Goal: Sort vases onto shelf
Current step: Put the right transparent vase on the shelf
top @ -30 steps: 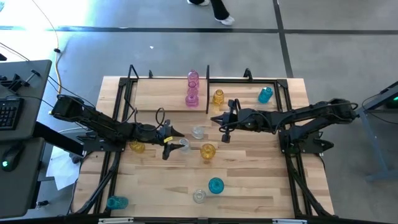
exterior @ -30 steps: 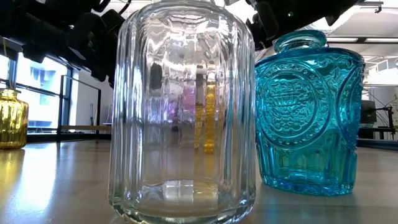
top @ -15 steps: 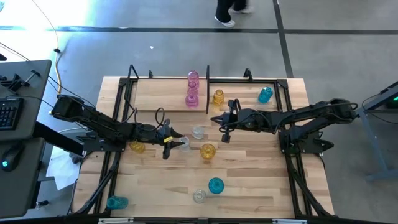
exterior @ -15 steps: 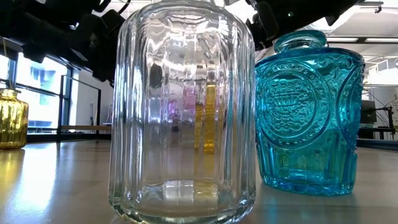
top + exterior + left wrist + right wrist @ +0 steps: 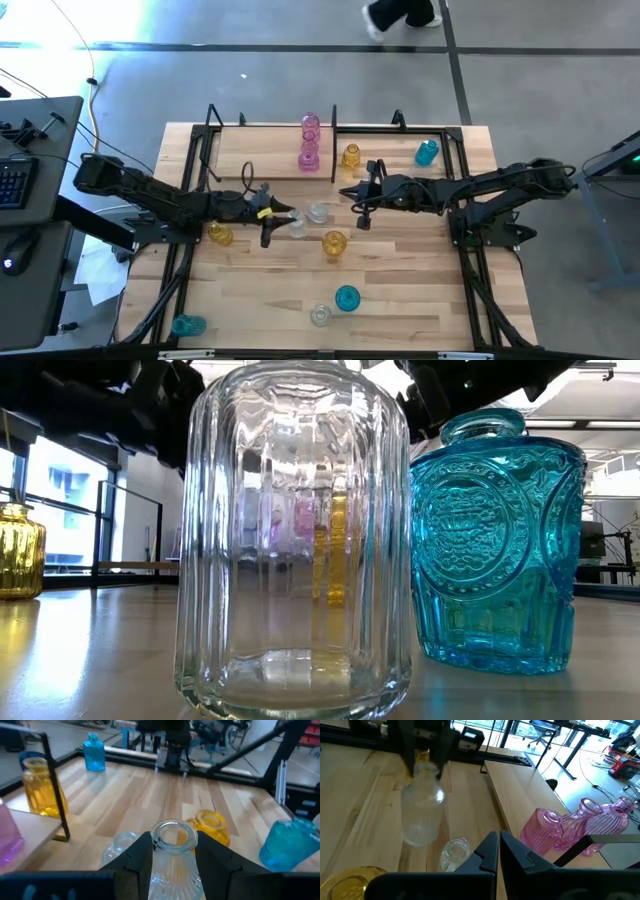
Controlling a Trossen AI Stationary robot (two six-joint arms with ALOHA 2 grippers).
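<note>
My left gripper (image 5: 289, 221) is shut on a ribbed clear vase (image 5: 298, 224) at the table's middle; in the right wrist view that vase (image 5: 422, 815) hangs under it. A second clear vase (image 5: 318, 212) and an amber one (image 5: 334, 242) stand on their bases close by. The shelf (image 5: 260, 152) at the far edge carries pink vases (image 5: 309, 140); an amber vase (image 5: 351, 155) and a teal vase (image 5: 427, 152) stand on the table to its right. My right gripper (image 5: 346, 193) hovers shut, touching nothing, right of the clear vases. My left gripper pinches the clear vase's neck (image 5: 172, 851), just under the rim, between its two fingers (image 5: 136, 860). The fingers come nearly level from the table's left, one on each side. The vase stays upright, its ribbed body (image 5: 420, 822) below the fingers, seemingly just clear of the table.
An amber vase (image 5: 220, 235) stands under my left arm. Near the front edge stand a teal vase (image 5: 347, 297), a clear vase (image 5: 320, 315) and another teal one (image 5: 187, 325). Black frame rails run along the table's left and right sides.
My left gripper has shut on the clear vase's neck, then gone up and a little toward the far edge with it. The vase has shifted toward the shelf. In the low view the dark left arm has moved higher.
</note>
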